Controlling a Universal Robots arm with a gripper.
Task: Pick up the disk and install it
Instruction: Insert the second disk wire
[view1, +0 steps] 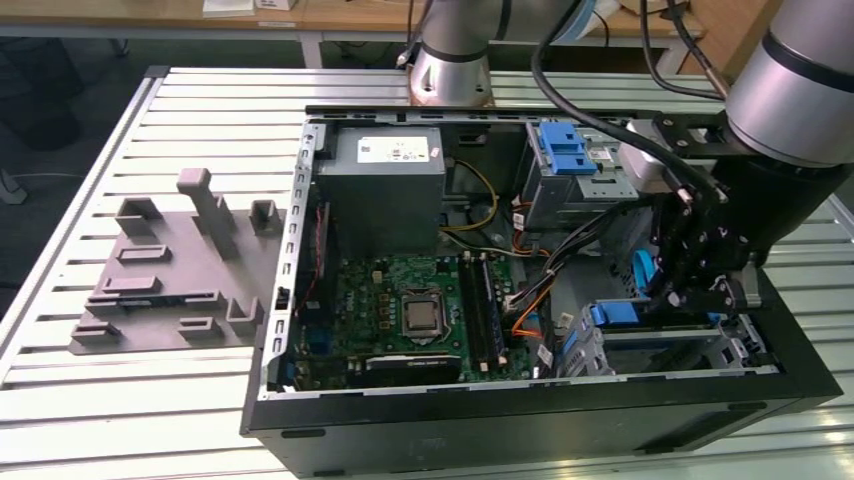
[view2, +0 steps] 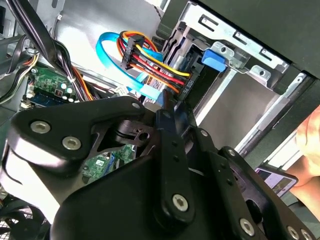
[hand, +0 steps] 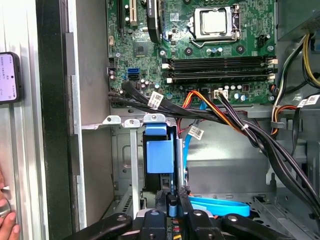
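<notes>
The exterior view looks down on the open computer case (view1: 534, 400) from above. Both wrist views sit close inside it, sharing the motherboard (hand: 200, 50).

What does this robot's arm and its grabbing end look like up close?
The arm is a thick silver-grey tube with a black joint section, and black cables loop alongside it. The gripper is black metal, built from flat linked plates joined by round silver bolts, seen in both wrist views.

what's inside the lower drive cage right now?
A blue bracket sits in the cage, with cables plugged in behind. The gripper covers the rest; the disk's metal body isn't visible.
</notes>
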